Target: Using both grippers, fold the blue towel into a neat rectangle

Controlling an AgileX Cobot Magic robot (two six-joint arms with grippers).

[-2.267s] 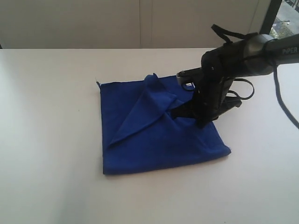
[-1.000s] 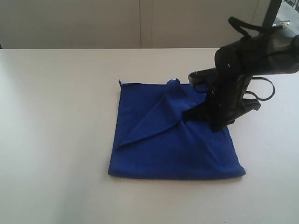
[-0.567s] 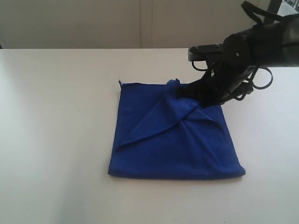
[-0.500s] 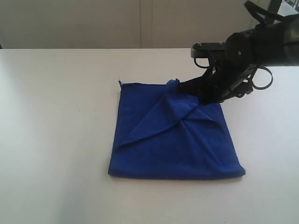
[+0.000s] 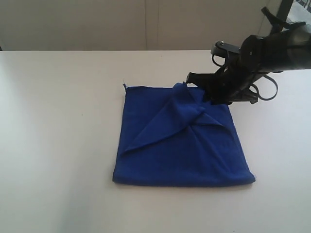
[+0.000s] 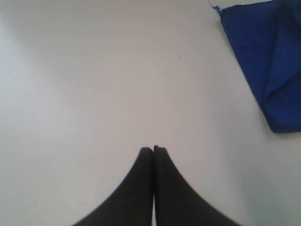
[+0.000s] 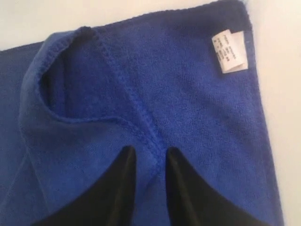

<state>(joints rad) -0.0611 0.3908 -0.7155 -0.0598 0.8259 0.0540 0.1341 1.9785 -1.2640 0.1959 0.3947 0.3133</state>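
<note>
On table (image 5: 58, 121), blue towel (image 5: 180, 150) part-folded; right fingers (image 7: 117, 188) narrowly parted over hem (image 7: 136, 108), left fingers (image 6: 136, 188) pressed together

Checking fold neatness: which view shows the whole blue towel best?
The exterior view: nearly all of the blue towel shows, outline and creases. The left wrist view catches one side; the right wrist view, only a close patch with its white tag.

Table (image 5: 58, 121) open to the left and near side of the towel (image 5: 180, 150), bunched ridge (image 5: 187, 104) at its far edge, right gripper (image 7: 149, 153) low over that ridge.
</note>
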